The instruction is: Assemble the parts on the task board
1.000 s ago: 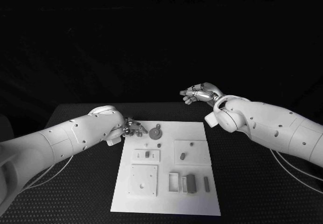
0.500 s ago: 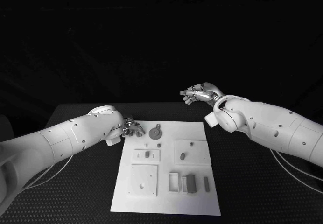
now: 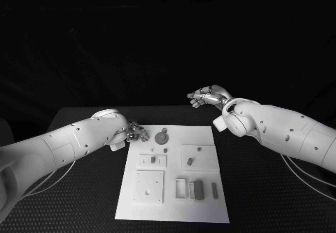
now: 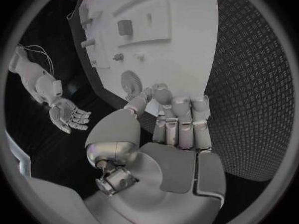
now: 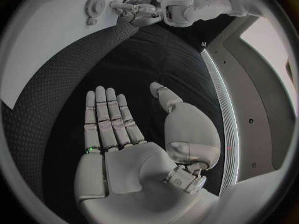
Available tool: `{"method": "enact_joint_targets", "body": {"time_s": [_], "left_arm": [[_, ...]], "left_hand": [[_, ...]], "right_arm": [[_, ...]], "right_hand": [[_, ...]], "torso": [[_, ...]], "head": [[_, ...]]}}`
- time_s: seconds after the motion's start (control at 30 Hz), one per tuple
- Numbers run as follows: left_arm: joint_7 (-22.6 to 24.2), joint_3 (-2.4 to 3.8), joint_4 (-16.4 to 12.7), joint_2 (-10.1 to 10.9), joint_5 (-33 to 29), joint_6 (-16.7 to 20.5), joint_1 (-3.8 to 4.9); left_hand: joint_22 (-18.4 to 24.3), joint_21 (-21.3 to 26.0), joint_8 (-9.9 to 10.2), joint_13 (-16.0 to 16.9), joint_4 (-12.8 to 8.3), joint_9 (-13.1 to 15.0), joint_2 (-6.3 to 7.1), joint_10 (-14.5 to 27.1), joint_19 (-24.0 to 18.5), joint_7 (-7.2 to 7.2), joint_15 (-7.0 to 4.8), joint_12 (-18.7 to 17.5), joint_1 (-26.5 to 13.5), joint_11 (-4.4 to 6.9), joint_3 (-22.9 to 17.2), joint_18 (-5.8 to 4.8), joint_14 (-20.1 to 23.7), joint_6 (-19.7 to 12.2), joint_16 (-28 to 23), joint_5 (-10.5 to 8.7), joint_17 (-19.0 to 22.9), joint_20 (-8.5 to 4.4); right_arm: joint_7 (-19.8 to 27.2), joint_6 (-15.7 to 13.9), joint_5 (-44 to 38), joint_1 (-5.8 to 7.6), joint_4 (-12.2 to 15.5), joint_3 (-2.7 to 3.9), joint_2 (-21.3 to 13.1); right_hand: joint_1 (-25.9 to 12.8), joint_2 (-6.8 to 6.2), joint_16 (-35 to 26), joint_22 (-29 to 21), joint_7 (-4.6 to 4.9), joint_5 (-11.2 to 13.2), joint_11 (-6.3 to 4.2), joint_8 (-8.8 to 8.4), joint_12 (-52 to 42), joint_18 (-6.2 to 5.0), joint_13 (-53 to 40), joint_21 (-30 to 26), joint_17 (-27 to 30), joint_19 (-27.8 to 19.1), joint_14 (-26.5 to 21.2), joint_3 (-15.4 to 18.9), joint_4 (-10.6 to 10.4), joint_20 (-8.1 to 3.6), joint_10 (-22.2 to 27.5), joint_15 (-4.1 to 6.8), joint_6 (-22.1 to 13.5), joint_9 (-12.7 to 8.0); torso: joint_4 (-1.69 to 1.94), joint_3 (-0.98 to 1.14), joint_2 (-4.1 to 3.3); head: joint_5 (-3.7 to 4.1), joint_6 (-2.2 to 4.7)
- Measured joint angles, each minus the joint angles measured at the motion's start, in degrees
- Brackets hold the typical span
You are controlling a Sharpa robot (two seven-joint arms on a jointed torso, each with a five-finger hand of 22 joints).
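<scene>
So from my seat I count one task board [image 3: 175,204], a white plate lying lengthwise in the middle of the black table [image 3: 266,194], with dark table showing on both long sides and past its far end. On the board I make out one toothed round gear [image 3: 161,139] near the far-left corner with a small knob [image 3: 164,130] just beyond it, three raised white square plates [image 3: 150,187], and two open white trays [image 3: 180,188] near the front. Loose grey parts: I count roughly seven small ones, including a block [image 3: 199,190] and a thin bar [image 3: 214,191] just beside the trays, though the smallest are hard to tell apart.

My left hand [image 3: 134,133] sits at the board's far-left corner, just beside the gear. In the left wrist view its fingers [image 4: 181,119] are curled in, tips close to the gear [image 4: 131,79], and I see nothing in them. Whether any fingertip touches the board I cannot tell.

My right hand [image 3: 207,97] is up beyond the board's far-right corner, well apart from every part. In the right wrist view it lies flat, palm bare, fingers [image 5: 106,117] straight and side by side with the thumb [image 5: 165,97] out, holding nothing.

Room to move: wide bare table right of the board under the right arm, and a narrower strip on the left under the left arm.
</scene>
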State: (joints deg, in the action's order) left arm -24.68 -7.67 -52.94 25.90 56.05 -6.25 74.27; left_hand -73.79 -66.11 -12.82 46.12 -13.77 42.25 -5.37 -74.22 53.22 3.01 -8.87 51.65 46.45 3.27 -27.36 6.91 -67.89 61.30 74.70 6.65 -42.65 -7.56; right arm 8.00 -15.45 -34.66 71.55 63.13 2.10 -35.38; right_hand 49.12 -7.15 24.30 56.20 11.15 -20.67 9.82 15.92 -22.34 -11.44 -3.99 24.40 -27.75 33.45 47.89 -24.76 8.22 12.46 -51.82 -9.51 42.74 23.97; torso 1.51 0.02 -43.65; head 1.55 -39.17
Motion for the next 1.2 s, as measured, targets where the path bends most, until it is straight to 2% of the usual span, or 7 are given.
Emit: {"method": "enact_joint_targets", "body": {"time_s": [0.03, 0.1, 0.37, 0.6, 0.73, 1.0, 1.2], "left_arm": [[0.0, 0.01, 0.0, 0.1, -0.2, 0.0, 0.00], [0.1, 0.03, -0.1, 0.3, -0.5, 0.0, 0.00], [0.3, 0.06, -1.5, 1.9, -1.8, 0.0, -0.09], [0.3, 0.09, -4.9, 4.6, -4.9, 0.4, -0.02], [0.2, 0.10, -8.3, 6.8, -7.0, 0.8, 0.30], [-0.3, 0.06, -18.0, 12.4, -9.1, 1.8, 0.83], [-0.9, -0.02, -22.9, 15.0, -8.9, 2.5, 0.83]], "left_hand": [[0.0, 0.0, 0.0, -0.1, 0.8, 0.0, 0.39, 0.0, 0.0, -0.07, -0.03, 0.0, 0.9, 0.00, -1.8, -0.05, 0.0, 0.3, 0.1, -2.14, 0.1, 0.00], [0.0, 0.0, -0.3, -0.4, 2.7, 0.0, 1.39, -0.2, 0.0, -0.17, -0.17, 0.0, 2.0, 0.23, -4.6, -0.26, -0.1, 0.9, 0.2, -3.43, 0.3, 0.00], [-0.4, -0.5, -0.9, -0.5, 3.8, 0.0, 1.30, -0.7, 0.2, -0.93, -0.27, 0.7, 2.7, 0.70, -6.5, -0.47, -0.2, 1.7, 1.0, -3.84, 0.3, 0.21], [-0.5, -0.9, -0.9, -0.6, 4.0, 0.0, 1.31, -1.1, 0.4, -0.98, -0.25, 0.7, 2.7, 0.72, -6.7, -0.69, -0.2, 2.0, 1.5, -3.85, 0.3, -0.01], [-0.6, -0.9, -1.2, -0.6, 4.0, 0.0, 1.31, -1.6, 0.4, -1.00, -0.24, 0.9, 2.7, 0.73, -6.7, -0.69, -0.2, 2.0, 1.6, -4.06, 0.3, 0.00], [-0.7, -1.1, -1.2, -0.7, 4.1, 0.0, 1.64, -2.0, 0.8, -1.27, -0.21, 0.9, 3.1, 1.12, -6.8, -0.76, -0.2, 2.4, 2.0, -4.07, 0.3, -0.10], [-0.8, -1.4, -1.2, -0.8, 4.4, 0.1, 1.69, -2.4, 1.1, -1.46, -0.13, 1.3, 3.1, 1.14, -6.6, -0.78, -0.3, 3.0, 2.5, -3.83, 0.3, -0.22]], "right_arm": [[0.0, 0.0, 0.0, 0.00, 0.0, 0.00, 0.0], [0.0, 0.0, 0.0, 0.00, 0.0, 0.00, 0.0], [0.0, 0.0, 0.0, 0.00, -0.1, 0.00, -0.1], [0.0, 0.0, 0.0, 0.00, -0.2, 0.01, -0.3], [0.0, 0.0, 0.0, 0.00, -0.2, 0.01, -0.4], [0.0, 0.0, 0.0, 0.00, -0.1, 0.00, -0.9], [0.0, 0.1, 0.0, 0.00, -0.3, 0.00, -1.0]], "right_hand": [[0.0, 0.00, 0.0, 0.0, 0.00, 0.0, 0.00, 0.00, 0.0, 0.00, 0.0, 0.0, 0.0, 0.0, 0.0, 0.0, 0.0, 0.00, 0.0, 0.00, 0.0, 0.0], [0.0, 0.00, 0.0, 0.0, 0.00, 0.0, 0.00, 0.00, 0.0, 0.00, 0.0, 0.0, 0.0, 0.0, 0.0, 0.0, 0.0, 0.00, 0.0, 0.00, 0.0, 0.0], [0.0, 0.00, 0.0, 0.0, 0.00, 0.0, 0.00, 0.00, 0.0, 0.00, 0.0, 0.0, 0.0, 0.0, 0.0, 0.0, 0.0, 0.00, 0.0, 0.00, 0.0, 0.0], [0.0, 0.00, 0.0, 0.0, 0.00, 0.0, 0.00, 0.00, 0.0, 0.00, 0.0, 0.0, 0.0, 0.0, 0.0, 0.0, 0.0, 0.02, 0.0, 0.00, 0.0, 0.0], [0.0, 0.00, 0.0, 0.0, 0.00, 0.0, 0.00, 0.00, 0.0, 0.00, 0.0, 0.0, 0.0, -0.2, 0.0, 0.0, 0.0, 0.21, 0.0, 0.00, 0.0, 0.0], [0.0, 0.00, 0.0, 0.0, 0.00, 0.0, 0.00, 0.00, 0.0, 0.00, 0.0, 0.0, 0.0, -0.2, 0.0, 0.0, 0.0, 0.21, 0.0, 0.00, 0.0, 0.0], [0.0, 0.00, 0.0, 0.0, 0.00, 0.0, 0.00, 0.00, 0.0, 0.00, 0.0, 0.0, 0.0, -0.2, 0.0, 0.0, 0.0, 0.21, 0.0, 0.00, 0.0, -0.1]], "torso": [[0.00, 0.00, 0.01], [0.00, 0.00, 0.02], [0.03, 0.00, 0.03], [0.09, 0.02, 0.06], [0.11, 0.04, 0.08], [0.18, 0.03, 0.10], [0.19, -0.01, 0.10]], "head": [[0.00, -0.01], [0.01, -0.01], [0.02, -0.13], [-0.15, -0.12], [-0.25, -0.12], [-0.59, -0.32], [-0.97, -0.59]]}}
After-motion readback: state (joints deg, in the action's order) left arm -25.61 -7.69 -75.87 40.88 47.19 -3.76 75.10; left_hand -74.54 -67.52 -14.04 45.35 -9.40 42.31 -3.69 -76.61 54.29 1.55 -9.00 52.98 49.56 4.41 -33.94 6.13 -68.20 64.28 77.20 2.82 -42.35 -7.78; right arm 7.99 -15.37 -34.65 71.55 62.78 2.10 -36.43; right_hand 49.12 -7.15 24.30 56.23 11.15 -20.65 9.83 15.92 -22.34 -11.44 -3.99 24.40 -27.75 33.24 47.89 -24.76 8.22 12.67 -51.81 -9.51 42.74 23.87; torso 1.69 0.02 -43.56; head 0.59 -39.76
